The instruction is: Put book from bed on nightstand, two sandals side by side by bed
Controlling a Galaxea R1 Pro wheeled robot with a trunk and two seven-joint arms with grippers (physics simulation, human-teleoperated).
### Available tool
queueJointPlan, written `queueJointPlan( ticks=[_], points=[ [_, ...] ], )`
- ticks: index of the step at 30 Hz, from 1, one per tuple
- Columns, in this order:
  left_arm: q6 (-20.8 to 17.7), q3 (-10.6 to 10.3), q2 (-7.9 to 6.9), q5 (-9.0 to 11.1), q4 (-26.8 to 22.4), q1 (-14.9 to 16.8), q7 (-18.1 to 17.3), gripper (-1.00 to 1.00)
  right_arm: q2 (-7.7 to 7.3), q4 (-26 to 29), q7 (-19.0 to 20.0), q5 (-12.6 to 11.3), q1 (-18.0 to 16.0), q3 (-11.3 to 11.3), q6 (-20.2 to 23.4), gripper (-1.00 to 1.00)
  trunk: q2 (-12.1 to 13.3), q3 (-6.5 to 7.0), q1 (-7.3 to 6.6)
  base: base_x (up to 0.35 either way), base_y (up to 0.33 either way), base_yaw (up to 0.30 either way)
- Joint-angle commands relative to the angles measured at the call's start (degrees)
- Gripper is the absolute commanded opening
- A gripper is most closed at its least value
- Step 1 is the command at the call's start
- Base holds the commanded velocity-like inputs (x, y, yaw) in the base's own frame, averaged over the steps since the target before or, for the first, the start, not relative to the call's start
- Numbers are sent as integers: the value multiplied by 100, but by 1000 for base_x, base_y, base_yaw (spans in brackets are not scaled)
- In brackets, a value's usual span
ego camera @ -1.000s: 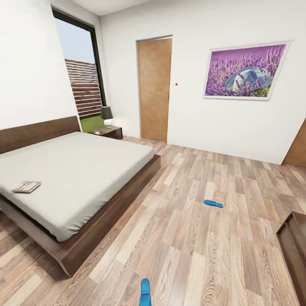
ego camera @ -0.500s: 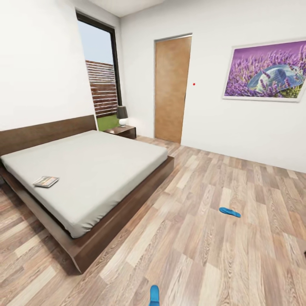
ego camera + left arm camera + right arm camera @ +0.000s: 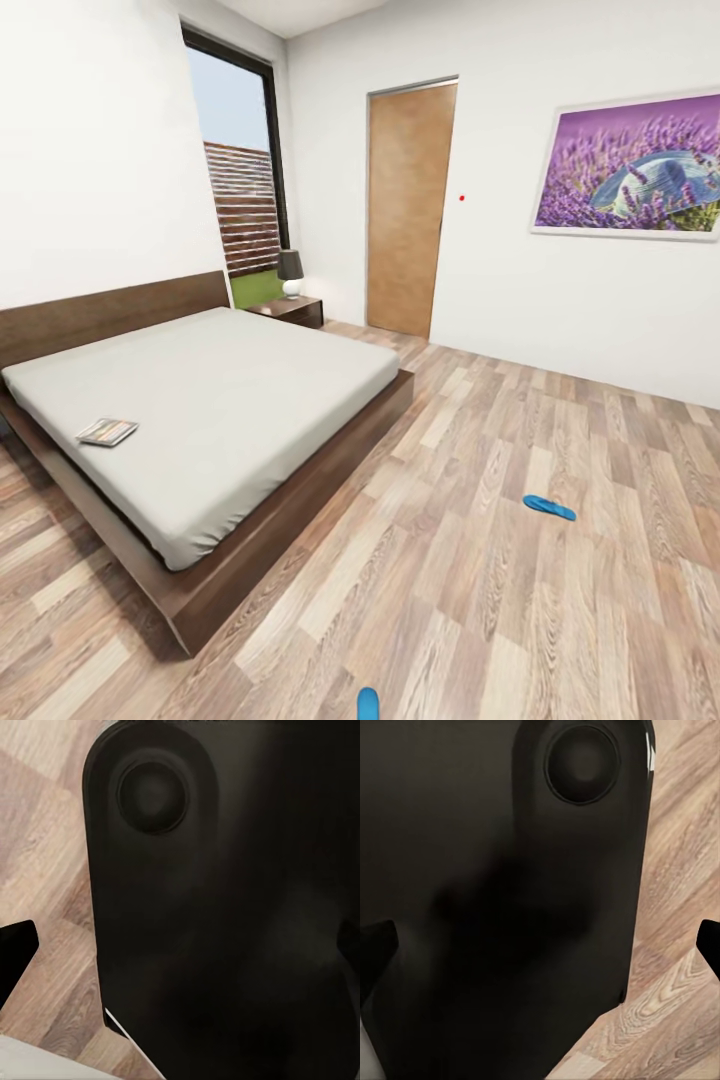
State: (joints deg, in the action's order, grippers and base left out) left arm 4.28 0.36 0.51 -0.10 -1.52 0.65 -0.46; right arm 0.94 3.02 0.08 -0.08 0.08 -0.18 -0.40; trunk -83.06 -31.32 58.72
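The book lies flat on the grey mattress of the bed, near its left side. A nightstand stands at the far corner of the bed, under the window. One blue sandal lies on the floor to the right of the bed, well away from it. The other sandal is cut off by the lower edge of the head view. In the wrist views my left gripper and right gripper have their fingers spread wide over dark robot body and wood floor, holding nothing.
A small lamp sits on the nightstand. A tan door and a lavender picture are on the far wall, and a tall window is behind the bed. Wood-plank floor stretches between the bed and the sandals.
The head camera has swung left and moved forward, shifting the scene rightward. The dark furniture at the right edge has left the view, and the near sandal has slipped toward the lower edge.
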Motion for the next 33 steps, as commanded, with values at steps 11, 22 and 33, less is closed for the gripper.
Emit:
queueJointPlan(
  ticks=[11,22,33],
  points=[
    [21,0,-4,0,4,2,2,100,8,6,1,-1,1,15,-4,100,-2,-5,1,45,99,1],
    [21,0,-5,1,4,4,2,100,7,6,1,-1,1,25,-4,100,-2,-5,1,4,92,0],
    [28,0,-4,1,3,3,2,100,8,10,1,-1,1,36,-4,100,-2,-5,1,1,96,0]
  ],
)
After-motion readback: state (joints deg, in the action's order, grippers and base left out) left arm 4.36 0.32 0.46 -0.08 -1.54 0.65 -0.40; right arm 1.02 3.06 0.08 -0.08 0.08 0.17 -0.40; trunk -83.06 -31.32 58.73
